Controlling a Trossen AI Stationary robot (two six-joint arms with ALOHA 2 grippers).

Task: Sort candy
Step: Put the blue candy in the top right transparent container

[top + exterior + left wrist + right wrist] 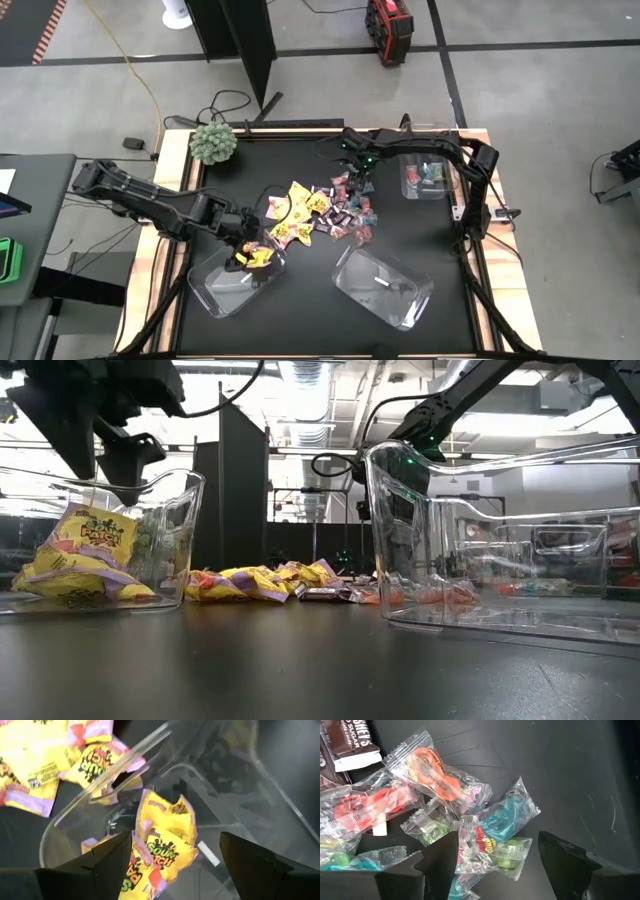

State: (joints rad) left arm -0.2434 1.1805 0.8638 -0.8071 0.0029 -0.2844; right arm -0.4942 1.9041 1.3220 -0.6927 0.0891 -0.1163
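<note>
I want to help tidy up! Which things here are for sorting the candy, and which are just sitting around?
For the job:
- yellow packets
- dark mini bars
- clear-wrapped gummy sweets
- clear bins
- left gripper, jaws open
- right gripper, jaws open

Just sitting around:
- fuzzy green ball plant
- red case on the floor
</note>
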